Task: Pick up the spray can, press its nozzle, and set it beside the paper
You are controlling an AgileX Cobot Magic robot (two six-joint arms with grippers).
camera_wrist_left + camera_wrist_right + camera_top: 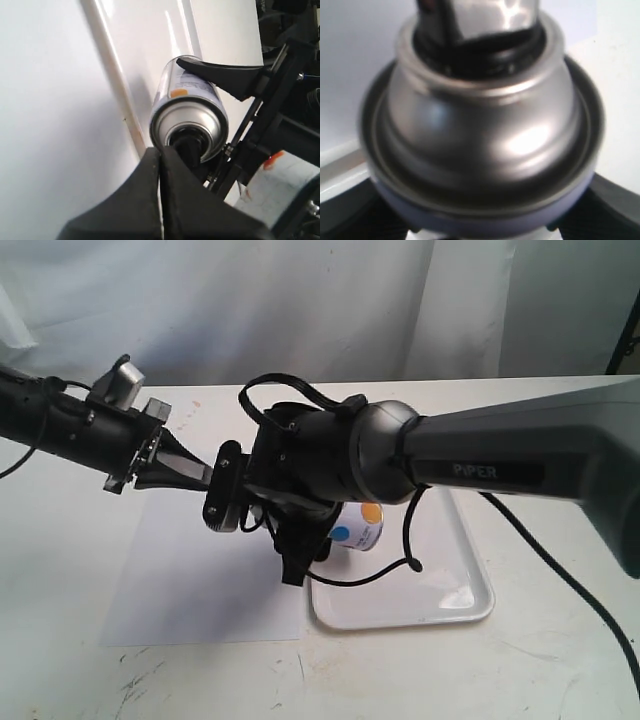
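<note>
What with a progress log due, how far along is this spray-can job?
Done: the right gripper holds the spray can. In hand: the shut left gripper has its tips at the nozzle; pressed or not, I cannot tell. Left: setting it beside the paper.

Nozzle (189,145) blurred, perhaps partly hidden
</note>
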